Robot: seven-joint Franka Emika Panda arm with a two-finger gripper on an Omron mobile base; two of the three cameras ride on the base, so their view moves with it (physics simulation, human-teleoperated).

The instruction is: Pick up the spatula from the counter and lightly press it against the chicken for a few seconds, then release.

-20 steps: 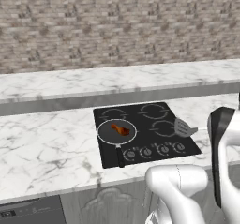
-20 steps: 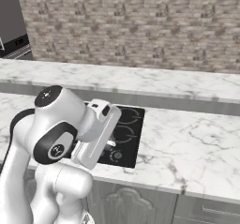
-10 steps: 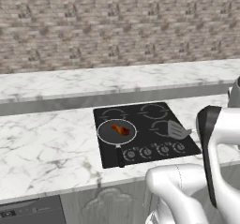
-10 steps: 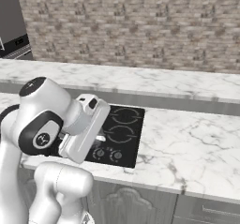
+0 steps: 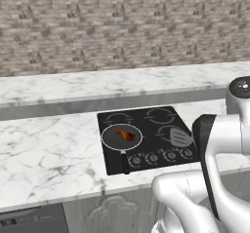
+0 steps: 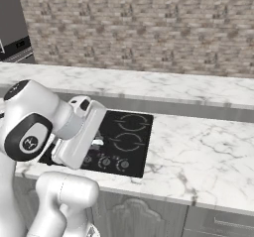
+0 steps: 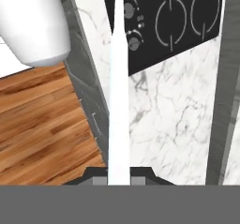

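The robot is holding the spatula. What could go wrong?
The hand pinches the spatula by its long thin handle, so it might wobble or slip. Its blade sits off to one side of the chicken, so it could bump the pan on the way over.

No legible word, brand or number anywhere.

- Cooktop [image 5: 146,134]: white burner rings printed on the black glass, each crossed by a short straight tick. Plain signs, no lettering.
- Knobs [image 7: 135,42]: tiny pale dot marks beside them on the glass, too small to read.
- Arm joint cap [image 6: 31,143]: small pale round emblem on the dark disc, form not legible.
- Appliance panel [image 5: 29,222] under the counter edge: faint light marks, unreadable.
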